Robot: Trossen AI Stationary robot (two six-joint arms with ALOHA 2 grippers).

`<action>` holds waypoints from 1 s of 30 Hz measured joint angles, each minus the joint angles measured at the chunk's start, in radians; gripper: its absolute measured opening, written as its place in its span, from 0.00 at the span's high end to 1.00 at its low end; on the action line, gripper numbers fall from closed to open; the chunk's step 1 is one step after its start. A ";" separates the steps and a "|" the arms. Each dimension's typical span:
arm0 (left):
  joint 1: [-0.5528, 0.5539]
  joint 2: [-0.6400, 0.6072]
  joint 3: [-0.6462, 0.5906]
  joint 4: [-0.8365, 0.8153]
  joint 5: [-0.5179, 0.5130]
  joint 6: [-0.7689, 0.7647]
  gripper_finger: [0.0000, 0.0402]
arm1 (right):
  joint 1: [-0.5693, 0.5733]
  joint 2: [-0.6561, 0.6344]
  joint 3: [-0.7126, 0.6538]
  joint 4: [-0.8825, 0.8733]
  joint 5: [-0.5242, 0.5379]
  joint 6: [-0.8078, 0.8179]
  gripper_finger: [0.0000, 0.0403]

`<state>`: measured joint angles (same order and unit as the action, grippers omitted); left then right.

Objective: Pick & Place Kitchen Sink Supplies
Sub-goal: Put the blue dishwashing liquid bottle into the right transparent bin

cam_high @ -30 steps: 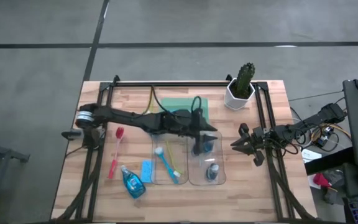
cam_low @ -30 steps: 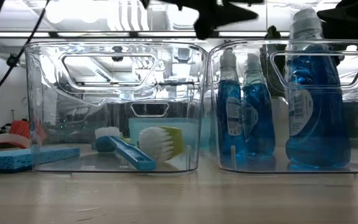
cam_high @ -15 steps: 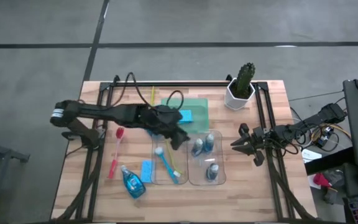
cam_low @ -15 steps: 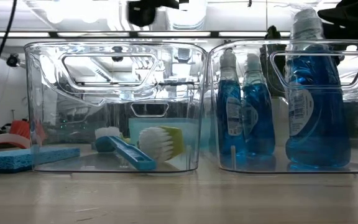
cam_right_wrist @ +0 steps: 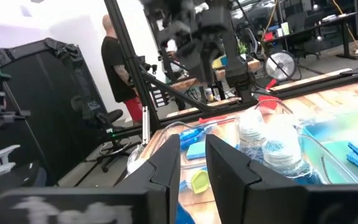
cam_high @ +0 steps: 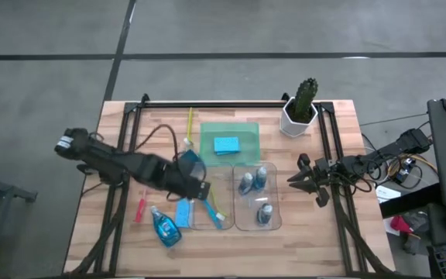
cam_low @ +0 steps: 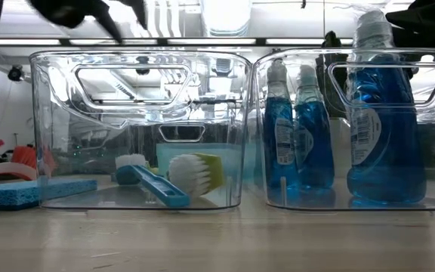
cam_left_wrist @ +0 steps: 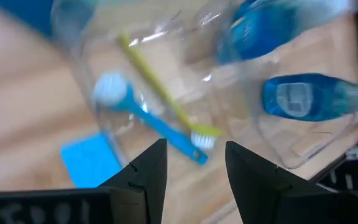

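Note:
My left gripper [cam_high: 197, 190] hovers open and empty above the left clear bin's [cam_high: 211, 228] left edge; its fingers [cam_left_wrist: 149, 174] point down at the bin. A blue brush [cam_left_wrist: 148, 115] and a yellow-green brush [cam_left_wrist: 166, 102] lie in that bin. Three bottles of blue liquid [cam_high: 261, 178] stand in the right bin [cam_high: 276, 225]. On the table lie a blue sponge [cam_high: 183, 213], a bottle [cam_high: 165, 227] on its side and a red brush [cam_high: 140, 209]. Another sponge [cam_high: 225, 145] lies on the green tray [cam_high: 246, 132]. My right gripper [cam_high: 293, 178] waits open at the table's right.
A yellow brush [cam_high: 190, 122] lies near the table's far edge, left of the tray. A cactus in a white pot [cam_high: 300, 108] stands at the far right. A black frame [cam_high: 231, 103] rims the table. A person [cam_right_wrist: 118, 62] stands in the room beyond.
My left gripper has swung from above the right bin toward the table's left and near edge, past the left bin's far end to its left edge, rolling about its own line and staying open. The bottles and brushes have kept still.

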<state>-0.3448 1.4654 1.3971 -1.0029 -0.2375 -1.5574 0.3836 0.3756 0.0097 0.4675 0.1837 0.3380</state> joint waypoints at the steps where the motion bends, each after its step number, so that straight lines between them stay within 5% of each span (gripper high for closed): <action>1: -0.021 0.001 -0.015 0.001 0.000 -0.063 0.62 | 0.000 0.000 0.000 0.000 0.000 0.000 0.83; 11: -0.232 0.002 -0.169 -0.012 0.051 -0.511 0.64 | 0.000 0.000 0.000 0.000 0.000 0.000 0.84; 30: -0.282 0.008 -0.237 -0.361 0.180 -0.749 0.69 | 0.000 0.000 0.000 0.000 0.000 0.001 0.80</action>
<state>-0.6267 1.4731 1.1598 -1.3638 -0.0576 -2.3063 0.3836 0.3759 0.0097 0.4679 0.1837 0.3393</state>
